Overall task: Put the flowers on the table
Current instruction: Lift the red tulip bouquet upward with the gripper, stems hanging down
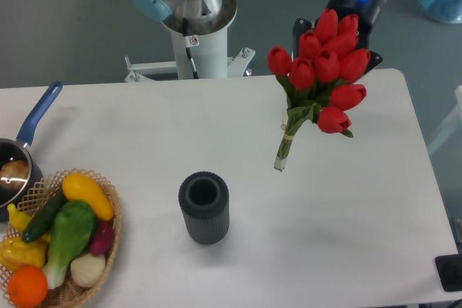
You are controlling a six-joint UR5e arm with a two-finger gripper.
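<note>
The flowers (325, 70) are a bunch of red tulips with green stems tied by a pale band. They hang tilted over the right rear of the white table (346, 214), heads up and stem ends down-left, high above the tabletop. My gripper (336, 47) is behind the flower heads. One dark finger (299, 34) shows to their left and the other (375, 60) to their right, closed around the bunch. The tulips hide the fingertips.
A dark grey ribbed cylindrical vase (204, 207) stands upright in the middle of the table. A wicker basket (108, 250) of fruit and vegetables sits at the front left. A blue-handled pot (22, 156) is at the left edge. The robot base (195, 34) stands behind the table.
</note>
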